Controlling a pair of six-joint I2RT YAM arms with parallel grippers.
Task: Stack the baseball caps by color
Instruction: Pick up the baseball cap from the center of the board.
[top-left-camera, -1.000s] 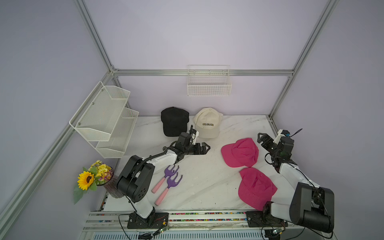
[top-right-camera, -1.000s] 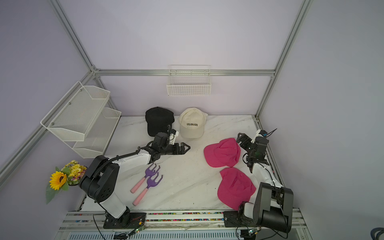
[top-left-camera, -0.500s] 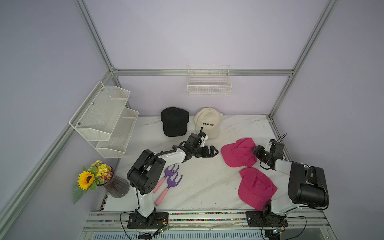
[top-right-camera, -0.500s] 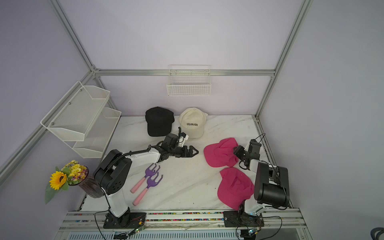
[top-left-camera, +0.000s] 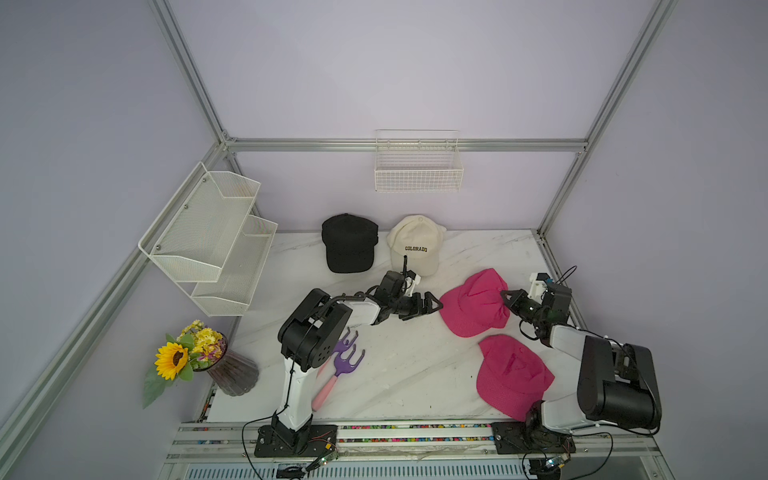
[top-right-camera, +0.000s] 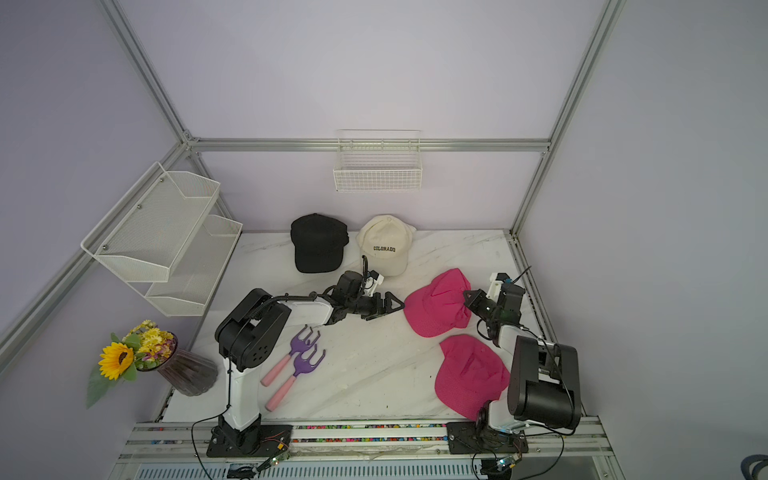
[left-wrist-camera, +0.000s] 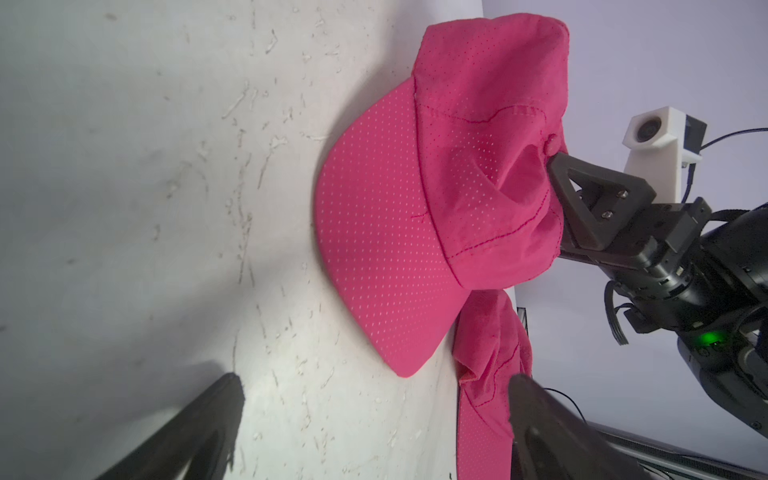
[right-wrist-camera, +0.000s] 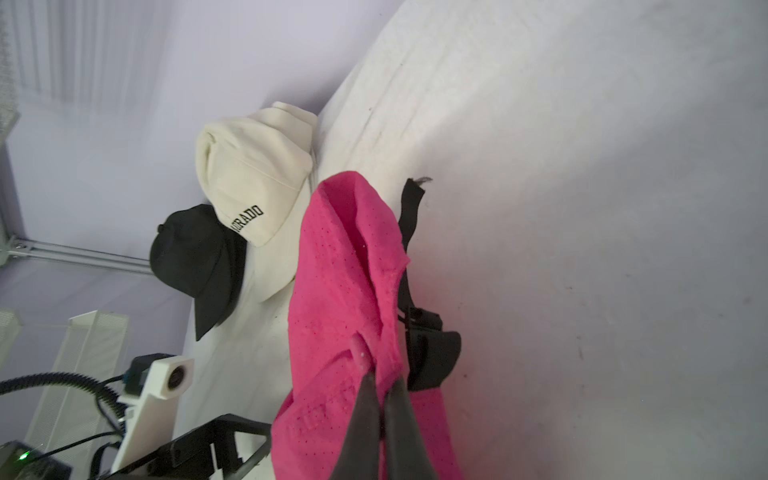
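Note:
Two hot pink baseball caps lie on the right of the marble table: the far one (top-left-camera: 473, 303) (top-right-camera: 436, 305) and the near one (top-left-camera: 511, 374) (top-right-camera: 469, 374). My right gripper (top-left-camera: 504, 296) (right-wrist-camera: 382, 374) is shut on a fold of the far pink cap's crown (right-wrist-camera: 332, 282), as the left wrist view also shows (left-wrist-camera: 415, 232). My left gripper (top-left-camera: 430, 309) (left-wrist-camera: 374, 382) is open just left of that cap's brim, holding nothing. A black cap (top-left-camera: 349, 243) and a cream COLORADO cap (top-left-camera: 415, 245) sit side by side at the back.
Two purple hand rakes with pink handles (top-left-camera: 345, 365) lie by the left arm's base. A vase of flowers (top-left-camera: 199, 357) stands at the front left. A white mesh shelf (top-left-camera: 208, 241) hangs on the left wall and a wire basket (top-left-camera: 417, 166) on the back wall.
My right gripper came in from the right edge to the far pink cap and shut on its crown. My left gripper moved right toward the cap's brim, still open.

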